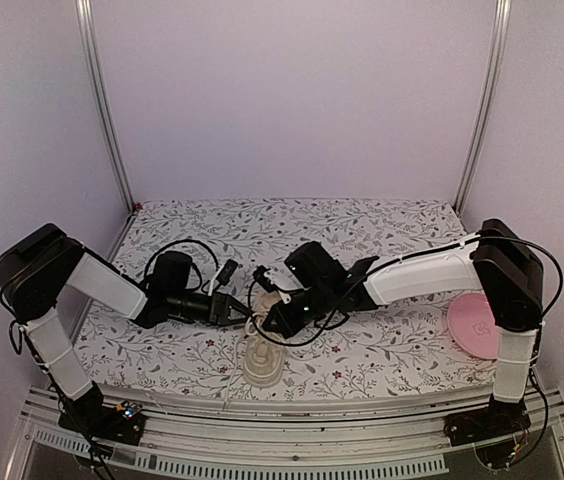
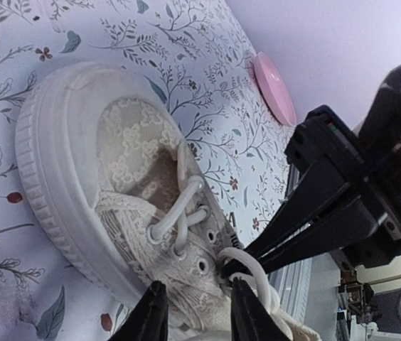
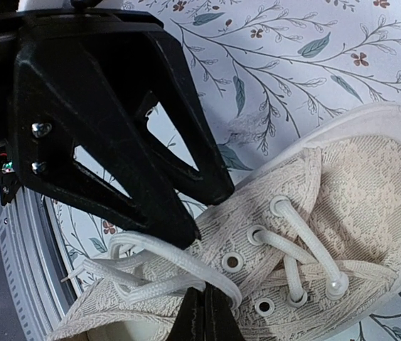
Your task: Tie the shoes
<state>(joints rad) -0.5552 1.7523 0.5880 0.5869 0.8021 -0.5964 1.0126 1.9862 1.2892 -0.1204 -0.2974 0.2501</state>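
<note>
The shoe (image 1: 262, 362) is a cream lace-textured sneaker with white laces, lying near the table's front edge. In the left wrist view it (image 2: 108, 177) points its toe down and right. My left gripper (image 2: 198, 312) stands partly open, its fingers (image 2: 151, 316) straddling the eyelet side of the upper without closing on it. My right gripper (image 3: 205, 312) is shut, pinching a white lace loop (image 3: 161, 256) at the shoe's throat. The two grippers meet tip to tip over the shoe (image 3: 343, 192). In the top view, the left gripper (image 1: 240, 310) and right gripper (image 1: 262, 322) are at its laces.
A round pink plate (image 1: 477, 325) lies at the right edge of the floral table cover, and also shows in the left wrist view (image 2: 275, 89). The metal rail (image 1: 292, 440) runs along the near edge, just below the shoe. Black cables loop beside both wrists.
</note>
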